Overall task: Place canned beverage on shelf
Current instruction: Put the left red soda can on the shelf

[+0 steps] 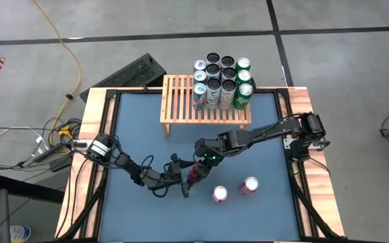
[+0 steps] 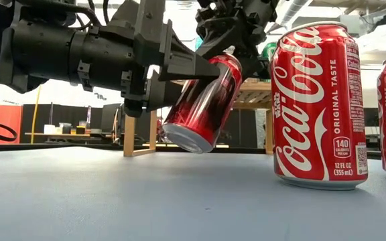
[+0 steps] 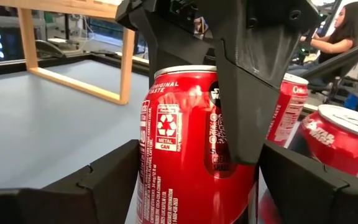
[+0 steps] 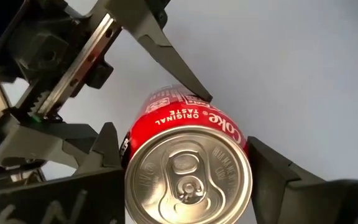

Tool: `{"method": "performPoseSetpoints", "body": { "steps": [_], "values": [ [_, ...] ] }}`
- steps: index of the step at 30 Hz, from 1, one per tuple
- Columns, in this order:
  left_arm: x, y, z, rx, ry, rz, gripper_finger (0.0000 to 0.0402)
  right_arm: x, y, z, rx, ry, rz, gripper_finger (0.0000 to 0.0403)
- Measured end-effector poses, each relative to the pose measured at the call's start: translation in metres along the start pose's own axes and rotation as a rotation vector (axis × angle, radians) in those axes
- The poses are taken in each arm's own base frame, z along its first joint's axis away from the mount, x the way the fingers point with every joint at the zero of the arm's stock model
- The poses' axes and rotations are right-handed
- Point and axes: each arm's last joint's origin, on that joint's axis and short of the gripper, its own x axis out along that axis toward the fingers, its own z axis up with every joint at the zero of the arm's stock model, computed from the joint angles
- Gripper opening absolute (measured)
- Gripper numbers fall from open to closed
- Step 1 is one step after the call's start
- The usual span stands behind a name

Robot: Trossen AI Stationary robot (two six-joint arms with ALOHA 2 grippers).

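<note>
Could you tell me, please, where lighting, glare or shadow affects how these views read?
Low view: bright room light behind turns the left arm into a near silhouette, and glare streaks run down the tilted can and the standing can. High view: even light, only soft shadows under the arms on the table. Right wrist view: the tilted can's lid shines palely.

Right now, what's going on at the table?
A handover in mid-air: the left tool holds a tilted red cola can above the table, and the right tool is around its top end. Two more red cans stand upright on the mat; the shelf already carries a dozen cans.
</note>
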Motion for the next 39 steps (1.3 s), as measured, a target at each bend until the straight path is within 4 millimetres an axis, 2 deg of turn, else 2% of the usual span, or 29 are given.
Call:
{"method": "performPoseSetpoints", "body": {
  "steps": [7,13,18,27,31,39],
  "values": [
    [0.004,-0.002,0.008,-0.075,0.114,-0.127,0.0307,0.002,-0.001,-0.004,-0.082,0.029,-0.010,0.0178],
    [0.012,0.007,0.013,-0.159,0.338,-0.266,0.0309,0.003,-0.001,-0.009,-0.212,0.067,-0.027,0.0178],
    [0.018,0.016,0.020,-0.147,0.402,-0.387,0.0309,0.001,0.002,-0.013,-0.354,0.068,-0.062,0.0177],
    [0.022,0.022,0.021,-0.153,0.485,-0.508,0.0309,-0.036,0.013,0.000,-0.630,0.003,-0.292,0.0177],
    [0.025,0.025,0.022,-0.137,0.468,-0.496,0.0309,-0.052,0.023,0.001,-0.748,0.014,-0.308,0.0177],
    [0.027,0.028,0.023,-0.135,0.463,-0.500,0.0309,-0.065,0.035,-0.008,-0.931,0.038,-0.364,0.0177]
  ]
}}
